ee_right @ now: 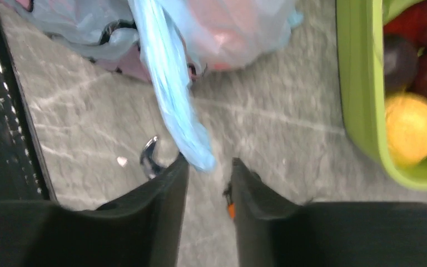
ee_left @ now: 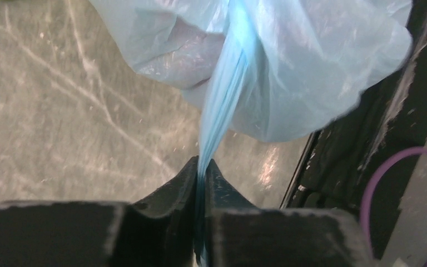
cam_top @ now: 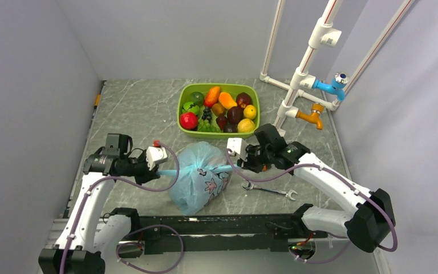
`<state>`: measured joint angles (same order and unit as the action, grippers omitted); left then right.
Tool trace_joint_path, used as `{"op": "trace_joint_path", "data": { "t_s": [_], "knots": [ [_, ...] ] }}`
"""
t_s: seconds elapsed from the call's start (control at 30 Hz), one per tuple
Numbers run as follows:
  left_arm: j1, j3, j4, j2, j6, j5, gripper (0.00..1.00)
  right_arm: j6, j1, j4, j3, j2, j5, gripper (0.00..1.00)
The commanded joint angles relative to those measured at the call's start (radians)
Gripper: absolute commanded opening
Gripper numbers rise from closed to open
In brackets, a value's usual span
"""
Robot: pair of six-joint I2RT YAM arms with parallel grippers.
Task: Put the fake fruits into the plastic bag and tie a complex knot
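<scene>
The light-blue plastic bag lies bulging on the table between both arms, its top gathered into a knot with two tails pulled sideways. My left gripper is shut on the left tail, which runs taut into the bag. My right gripper is open, and the right tail's end rests loose against one fingertip. A reddish shape shows through the bag. Fake fruits fill the lime-green tray behind it.
A metal wrench lies right of the bag, near my right arm. A white pipe frame with blue and orange taps stands at the back right. A black rail runs along the near edge.
</scene>
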<state>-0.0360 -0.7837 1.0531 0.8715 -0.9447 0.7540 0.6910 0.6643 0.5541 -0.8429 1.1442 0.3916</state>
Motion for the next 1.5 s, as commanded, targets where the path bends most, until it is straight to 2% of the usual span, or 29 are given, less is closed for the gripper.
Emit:
{"op": "trace_joint_path", "data": {
  "t_s": [0.0, 0.1, 0.17, 0.2, 0.27, 0.5, 0.63, 0.73, 0.9, 1.07, 1.17, 1.3, 1.47],
  "knots": [
    [-0.03, -0.027, -0.004, -0.017, 0.112, -0.151, 0.32, -0.027, -0.051, 0.191, -0.076, -0.045, -0.082, 0.5],
    [-0.03, -0.109, 0.032, 0.007, 0.153, -0.112, 0.66, -0.069, -0.051, 0.205, -0.115, -0.1, -0.041, 0.78],
    [-0.03, -0.172, 0.037, 0.012, 0.198, -0.111, 0.92, -0.103, -0.052, 0.214, -0.138, -0.141, -0.021, 0.89],
    [-0.03, -0.209, 0.041, 0.013, 0.219, -0.109, 0.98, -0.131, -0.051, 0.217, -0.149, -0.165, -0.016, 0.94],
    [-0.029, -0.287, 0.04, 0.017, 0.272, -0.118, 0.99, -0.176, -0.051, 0.219, -0.175, -0.206, -0.015, 0.99],
    [-0.028, -0.561, 0.044, 0.082, 0.473, -0.131, 0.99, -0.396, -0.053, 0.132, -0.221, -0.327, -0.134, 1.0],
    [0.025, -0.653, 0.07, 0.144, 0.534, -0.124, 0.99, -0.469, -0.161, 0.113, -0.192, -0.388, -0.107, 1.0],
    [0.074, -0.625, 0.039, 0.149, 0.6, -0.147, 0.99, -0.491, -0.213, 0.11, -0.156, -0.428, -0.108, 1.0],
    [0.079, -0.522, 0.016, 0.155, 0.741, -0.323, 0.99, -0.562, -0.296, 0.103, -0.105, -0.481, -0.095, 1.0],
    [0.083, -0.415, -0.038, 0.109, 0.745, -0.487, 0.99, -0.611, -0.383, 0.076, -0.049, -0.522, -0.106, 1.0],
    [0.082, -0.407, -0.037, 0.101, 0.728, -0.554, 0.99, -0.638, -0.446, 0.073, -0.036, -0.538, -0.124, 1.0],
    [0.083, -0.394, -0.045, 0.077, 0.712, -0.566, 0.99, -0.63, -0.506, 0.091, -0.055, -0.539, -0.137, 1.0],
    [0.083, -0.346, -0.098, 0.008, 0.714, -0.568, 0.99, -0.607, -0.515, 0.09, -0.057, -0.552, -0.138, 1.0]
  ]
}}
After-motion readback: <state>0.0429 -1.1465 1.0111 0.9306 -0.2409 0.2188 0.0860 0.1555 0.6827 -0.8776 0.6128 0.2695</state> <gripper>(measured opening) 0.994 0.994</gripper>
